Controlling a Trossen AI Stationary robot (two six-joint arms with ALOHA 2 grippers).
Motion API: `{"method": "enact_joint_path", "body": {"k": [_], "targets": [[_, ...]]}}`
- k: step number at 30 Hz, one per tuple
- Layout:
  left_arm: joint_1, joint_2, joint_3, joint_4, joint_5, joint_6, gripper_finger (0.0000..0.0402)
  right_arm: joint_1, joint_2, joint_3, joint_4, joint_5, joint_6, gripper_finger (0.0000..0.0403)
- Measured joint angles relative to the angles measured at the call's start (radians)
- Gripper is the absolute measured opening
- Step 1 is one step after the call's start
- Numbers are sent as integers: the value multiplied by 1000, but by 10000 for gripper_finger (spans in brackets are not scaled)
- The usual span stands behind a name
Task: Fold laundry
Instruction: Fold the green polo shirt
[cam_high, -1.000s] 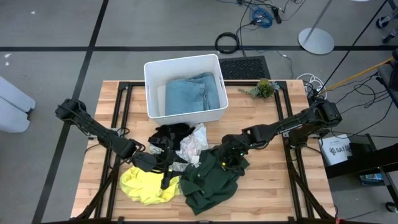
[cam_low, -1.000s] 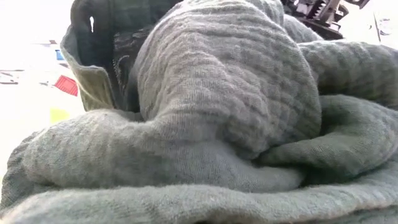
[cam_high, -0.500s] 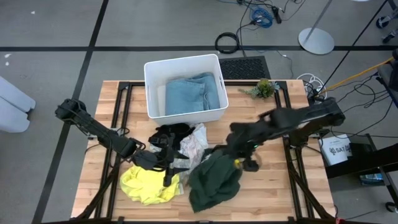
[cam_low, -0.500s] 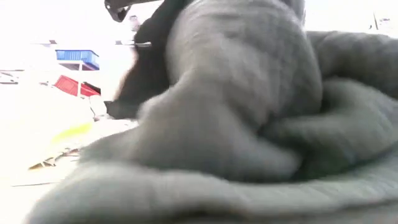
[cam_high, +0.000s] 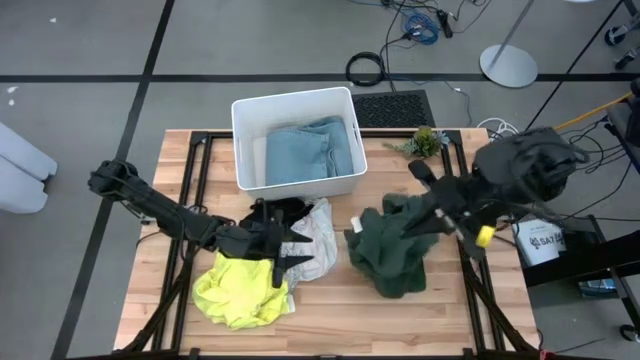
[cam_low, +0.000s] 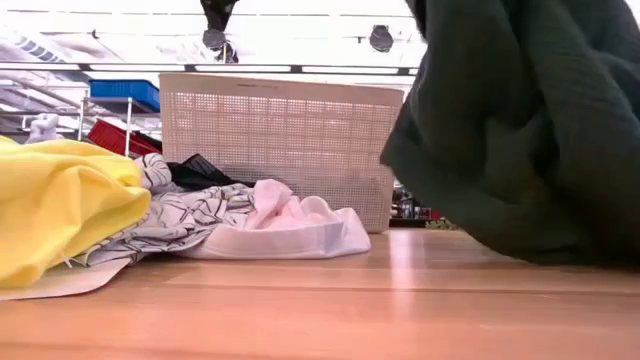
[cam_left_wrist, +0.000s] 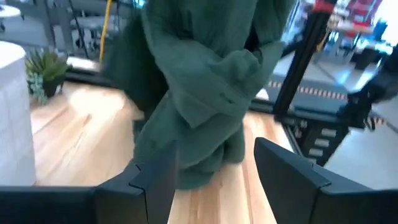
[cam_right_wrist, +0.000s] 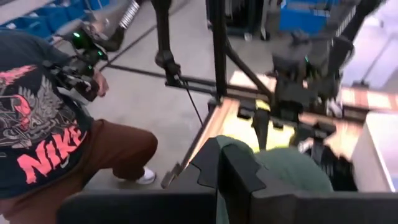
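Right hand (cam_high: 432, 213), clenched on the dark green garment (cam_high: 390, 250), now holds it raised at the tabletop's (cam_high: 450, 300) right side; a second ago it lay bunched beside the yellow garment (cam_high: 235, 290). It hangs below the hand, lower folds resting on wood. Left hand (cam_high: 283, 262), fingers spread, hovers over the patterned white garment (cam_high: 315, 235).

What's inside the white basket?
A light blue cloth lies folded inside the white basket, filling most of it, with some bare floor beside it. Whatever might sit under that cloth is covered, so it can't be seen.
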Motion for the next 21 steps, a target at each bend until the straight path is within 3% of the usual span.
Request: {"method": "enact_joint_path", "body": {"k": [2,7,10,17,21], "targets": [[16,1,0,69,47,16,217,2,0,18,13,-2,-22,0],[60,1,0,196,274,14,217,2,2,23,80,-71,-62,0],[79,30,0,227,323,9,217,2,2,23,105,-106,-77,0],[132,226,0,391,397,6,217,10,3,23,109,-127,-56,0],[174,317,0,548,553,-20,217,23,5,23,108,-130,-25,0]]}}
